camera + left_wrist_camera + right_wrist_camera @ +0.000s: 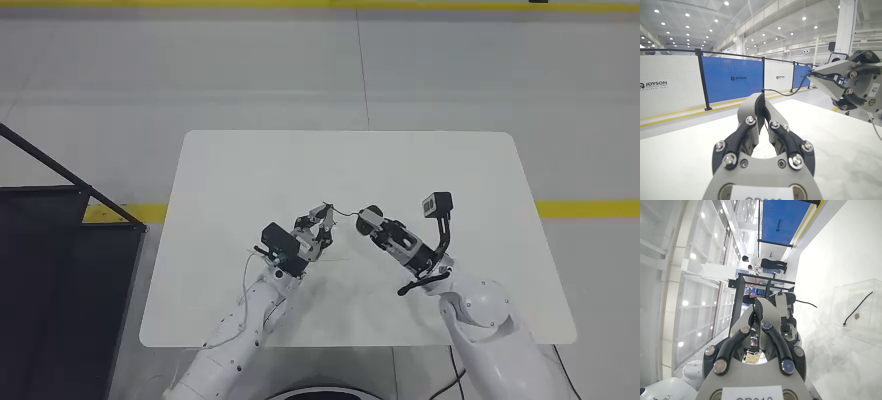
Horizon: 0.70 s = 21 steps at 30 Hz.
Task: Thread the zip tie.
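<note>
Holding a black zip tie [783,94] aloft between both claws, mid-table.
Pinched at one end in the closed left claw [762,98], at the other in the closed right claw [812,72] to its right; sagging above the white table [450,170].

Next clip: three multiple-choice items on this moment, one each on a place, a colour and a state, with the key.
1. Where is the zip tie? A on the floor; B held above the table; C in a drawer.
2. Its colour? A black; B white; C yellow.
3. The left gripper's jaws? A wide open; B shut on nothing; C shut on the zip tie.
Key: B, it spans from the left gripper to the right gripper; A, dark against the white table; C, the tie runs between them.
</note>
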Each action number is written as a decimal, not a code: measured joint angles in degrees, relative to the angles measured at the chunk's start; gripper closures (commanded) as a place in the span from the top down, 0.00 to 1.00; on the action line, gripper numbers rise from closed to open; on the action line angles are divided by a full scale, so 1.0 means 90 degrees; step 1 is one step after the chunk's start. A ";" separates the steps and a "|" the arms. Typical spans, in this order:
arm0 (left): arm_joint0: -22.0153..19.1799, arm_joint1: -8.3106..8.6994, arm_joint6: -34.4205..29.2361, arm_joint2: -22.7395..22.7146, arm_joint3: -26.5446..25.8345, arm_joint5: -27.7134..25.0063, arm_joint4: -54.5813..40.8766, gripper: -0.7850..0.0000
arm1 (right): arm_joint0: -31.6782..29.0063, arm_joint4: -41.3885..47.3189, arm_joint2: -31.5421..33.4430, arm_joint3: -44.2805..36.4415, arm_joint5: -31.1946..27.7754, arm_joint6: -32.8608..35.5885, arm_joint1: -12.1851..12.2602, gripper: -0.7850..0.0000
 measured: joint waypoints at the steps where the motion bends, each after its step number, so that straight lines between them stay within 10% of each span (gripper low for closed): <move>1: 0.0003 -0.0001 -0.0001 0.0001 -0.0005 0.0000 0.0002 0.00 | 0.0005 -0.0011 -0.0008 0.0000 0.0011 -0.0003 0.0000 0.00; 8: 0.0016 -0.0004 -0.0017 -0.0010 -0.0024 -0.0011 0.0008 0.00 | 0.0039 0.0038 -0.0018 0.0026 0.0024 -0.0030 -0.0007 0.00; 9: 0.0019 -0.0006 -0.0017 -0.0019 -0.0026 -0.0015 -0.0024 0.00 | 0.0036 0.0057 -0.0005 0.0030 0.0021 -0.0045 -0.0007 0.13; 11: 0.0021 -0.0009 -0.0014 -0.0035 -0.0032 -0.0017 -0.0073 0.00 | 0.0031 0.0084 0.0020 0.0035 0.0026 -0.0068 -0.0007 0.85; 12: 0.0024 -0.0012 -0.0006 -0.0048 -0.0042 -0.0016 -0.0117 0.00 | 0.0028 0.0094 0.0039 0.0035 0.0045 -0.0078 -0.0005 1.00; 21: 0.0070 -0.0019 0.0045 -0.0129 -0.0139 -0.0064 -0.0316 0.00 | -0.0038 -0.0123 0.0189 -0.0043 0.0221 -0.0021 0.0035 1.00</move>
